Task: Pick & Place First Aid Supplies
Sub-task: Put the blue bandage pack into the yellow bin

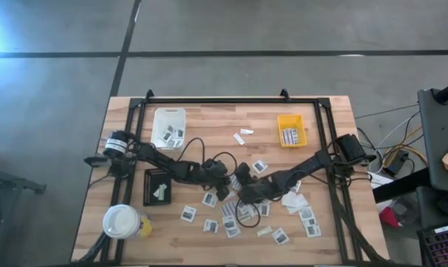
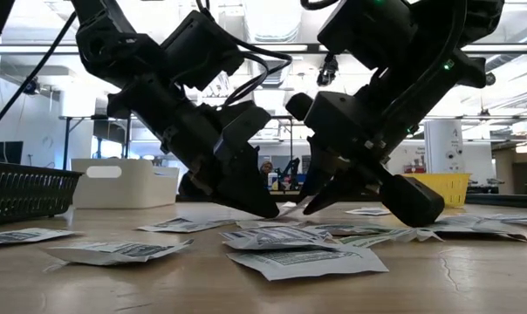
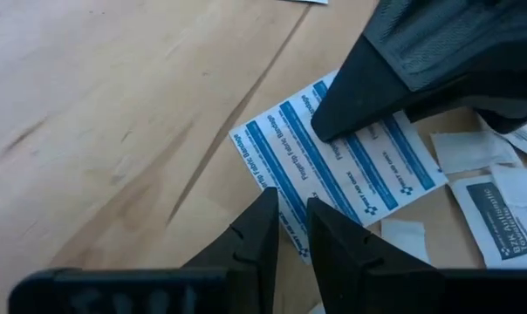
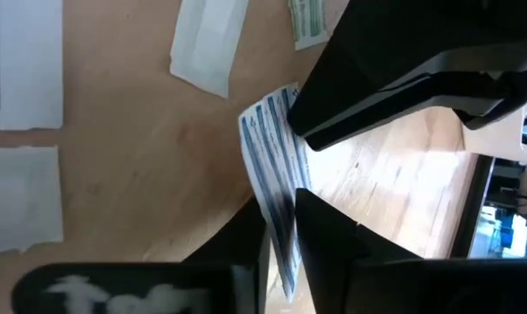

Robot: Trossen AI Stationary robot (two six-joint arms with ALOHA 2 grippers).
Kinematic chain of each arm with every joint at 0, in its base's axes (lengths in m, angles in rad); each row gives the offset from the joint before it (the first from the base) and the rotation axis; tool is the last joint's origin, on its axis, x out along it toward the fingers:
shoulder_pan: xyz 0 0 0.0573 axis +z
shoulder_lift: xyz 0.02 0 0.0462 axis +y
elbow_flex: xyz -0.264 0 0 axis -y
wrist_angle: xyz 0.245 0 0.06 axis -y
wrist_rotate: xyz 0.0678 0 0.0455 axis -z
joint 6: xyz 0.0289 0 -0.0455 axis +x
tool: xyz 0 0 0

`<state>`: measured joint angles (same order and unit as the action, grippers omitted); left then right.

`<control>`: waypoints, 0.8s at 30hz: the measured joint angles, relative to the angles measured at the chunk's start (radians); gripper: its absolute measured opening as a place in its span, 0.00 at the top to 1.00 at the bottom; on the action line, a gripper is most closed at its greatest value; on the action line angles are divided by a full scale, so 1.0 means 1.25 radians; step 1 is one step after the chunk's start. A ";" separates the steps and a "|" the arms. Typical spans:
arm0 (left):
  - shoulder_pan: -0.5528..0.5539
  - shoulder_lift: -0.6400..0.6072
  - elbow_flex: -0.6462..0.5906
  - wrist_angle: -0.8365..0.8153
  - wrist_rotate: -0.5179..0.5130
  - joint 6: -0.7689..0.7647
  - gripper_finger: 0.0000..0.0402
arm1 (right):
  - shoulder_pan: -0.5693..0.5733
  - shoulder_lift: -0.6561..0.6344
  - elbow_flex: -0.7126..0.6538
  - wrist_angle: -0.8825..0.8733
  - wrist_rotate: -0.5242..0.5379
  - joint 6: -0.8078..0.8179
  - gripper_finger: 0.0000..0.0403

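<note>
Wooden table [image 1: 209,126], striped strip [image 4: 277,187] pinched edge-on in right gripper [image 4: 281,228]; left gripper [image 3: 288,228] narrow, tips on it

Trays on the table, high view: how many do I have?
3: white tray back left, yellow tray back right, black tray on the left, nearer the front. Part of the middle is covered, so another could be hidden.

Overhead, table-level, two close wrist views
</note>
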<state>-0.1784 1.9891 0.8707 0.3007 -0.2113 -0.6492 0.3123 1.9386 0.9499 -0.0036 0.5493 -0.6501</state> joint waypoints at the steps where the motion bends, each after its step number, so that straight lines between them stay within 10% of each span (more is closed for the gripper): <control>1: -0.001 -0.003 0.000 0.000 -0.005 0.007 0.82 | 0.001 0.000 0.001 0.000 0.001 0.000 0.89; 24: -0.002 -0.351 -0.008 -0.244 -0.194 0.180 0.82 | 0.069 -0.053 0.019 -0.032 0.112 0.087 0.98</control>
<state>-0.1807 1.5508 0.8611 -0.0044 -0.4539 -0.4244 0.3991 1.8718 0.9737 -0.0441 0.6900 -0.5413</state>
